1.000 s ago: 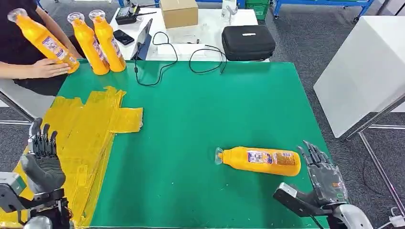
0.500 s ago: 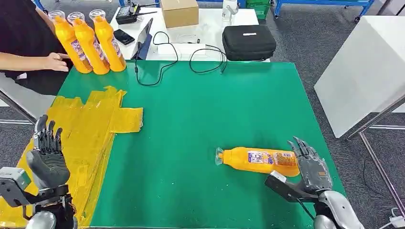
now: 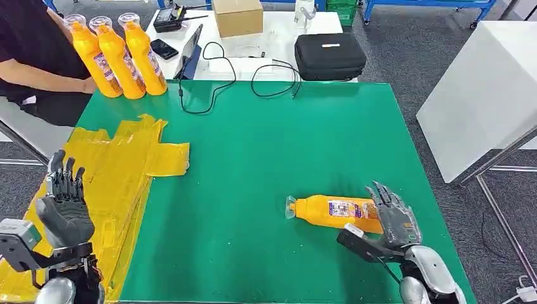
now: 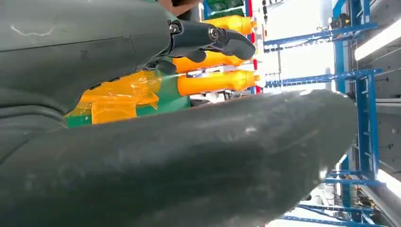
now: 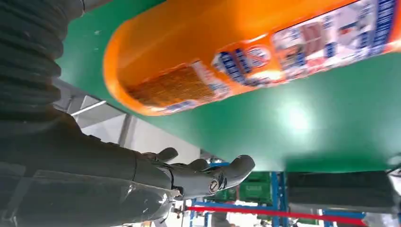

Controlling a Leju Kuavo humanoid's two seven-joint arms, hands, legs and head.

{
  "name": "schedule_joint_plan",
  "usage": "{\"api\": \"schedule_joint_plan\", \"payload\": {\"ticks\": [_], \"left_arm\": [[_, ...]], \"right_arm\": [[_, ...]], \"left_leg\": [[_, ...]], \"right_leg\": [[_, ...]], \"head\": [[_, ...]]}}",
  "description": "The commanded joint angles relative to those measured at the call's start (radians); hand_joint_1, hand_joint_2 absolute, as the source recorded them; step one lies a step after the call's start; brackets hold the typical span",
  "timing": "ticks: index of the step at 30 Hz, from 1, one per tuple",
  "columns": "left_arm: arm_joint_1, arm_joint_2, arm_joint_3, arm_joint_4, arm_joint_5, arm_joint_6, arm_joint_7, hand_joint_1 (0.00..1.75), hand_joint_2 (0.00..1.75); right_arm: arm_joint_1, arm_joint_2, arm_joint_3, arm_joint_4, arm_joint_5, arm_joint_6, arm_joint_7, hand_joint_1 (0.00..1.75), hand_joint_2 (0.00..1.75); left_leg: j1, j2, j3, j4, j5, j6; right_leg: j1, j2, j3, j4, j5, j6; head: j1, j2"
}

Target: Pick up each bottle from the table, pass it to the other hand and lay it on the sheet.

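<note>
The task looks to be at its start: the yellow sheet [image 3: 120, 171] at the table's nine o'clock side carries no bottle, and nothing is in either hand. One orange bottle [image 3: 329, 212] lies on its side on the green table [image 3: 272, 139] at about five o'clock from the table's middle, its clear cap pointing to nine o'clock. The right hand [image 3: 392, 221] sits at the bottle's base end, fingers spread and reaching over it, thumb low on the near side; whether they touch the bottle I cannot tell, and nothing is clasped yet. The left hand [image 3: 63, 212] is raised over the sheet's near edge, palm up, fingers spread and holding nothing. Left to do, by my reckoning: grasp, lift, pass across, lay down, then the rest.

Three more orange bottles [image 3: 117, 54] stand upright at the table's eleven o'clock corner, beside a person [image 3: 31, 57] in a dark top. At twelve o'clock a black cable [image 3: 209, 95] trails onto the green; beyond sit a black case [image 3: 329, 56] and a cardboard box [image 3: 237, 16]. Nothing lies between the bottle and the sheet.
</note>
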Motion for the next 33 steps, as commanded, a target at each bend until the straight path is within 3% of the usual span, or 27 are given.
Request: {"api": "schedule_joint_plan", "payload": {"ticks": [1,8,18,19,20,21,22,33], "left_arm": [[-0.027,0.009,-0.003,0.053,0.002,-0.003,0.005,0.00,0.00],[-0.030,0.010,-0.002,0.057,0.004,-0.004,0.006,0.00,0.00],[-0.044,0.013,-0.012,0.073,0.005,-0.009,0.006,0.00,0.00],[-0.045,0.014,-0.007,0.073,0.015,-0.003,0.005,0.00,0.00],[-0.042,0.021,-0.002,0.071,0.026,-0.003,0.007,0.00,0.00],[-0.041,0.024,0.004,0.072,0.034,-0.006,0.008,0.00,0.00],[-0.041,0.027,0.009,0.075,0.037,-0.008,0.009,0.00,0.00],[-0.041,0.025,0.011,0.079,0.039,-0.010,0.009,0.00,0.00]], "right_arm": [[-0.074,0.023,0.068,0.123,-0.004,0.003,0.005,0.00,1.75],[-0.093,0.014,0.090,0.158,0.000,0.019,0.008,0.00,1.75],[-0.208,0.028,0.127,0.307,-0.001,0.030,0.015,0.00,1.75],[-0.236,-0.012,0.168,0.374,0.049,0.158,0.123,0.00,1.75],[-0.244,-0.064,0.184,0.413,0.040,0.196,0.125,0.00,1.75],[-0.255,-0.094,0.187,0.467,0.024,0.184,0.097,0.14,1.75],[-0.257,-0.114,0.185,0.494,0.017,0.172,0.074,1.38,1.75],[-0.269,-0.104,0.190,0.515,0.016,0.167,0.067,1.40,1.75]], "left_leg": [[0.001,0.002,0.005,-0.001,-0.002,-0.003],[0.001,0.002,0.003,-0.001,-0.001,-0.002],[0.001,0.004,0.005,-0.001,-0.002,-0.003],[0.001,0.005,0.005,-0.001,-0.002,-0.003],[0.001,0.006,0.006,0.000,-0.002,-0.003],[0.001,0.004,0.004,-0.001,-0.001,-0.002],[0.001,0.004,0.005,-0.001,-0.002,-0.002],[0.001,-0.002,0.009,-0.001,0.000,-0.002]], "right_leg": [[0.001,0.001,0.005,-0.002,-0.001,-0.001],[0.001,0.001,0.003,-0.001,0.000,-0.001],[0.001,0.003,0.005,-0.002,0.000,-0.001],[0.001,0.004,0.005,-0.002,0.000,-0.001],[0.001,0.004,0.006,-0.002,-0.001,-0.001],[0.001,0.003,0.004,-0.002,0.000,0.000],[0.001,0.002,0.006,-0.002,0.000,0.000],[0.001,-0.002,0.008,-0.003,0.000,0.000]], "head": [[0.000,0.000],[0.000,0.000],[0.000,0.000],[0.000,0.000],[0.000,0.000],[0.000,0.000],[0.000,0.000],[0.000,0.000]]}}
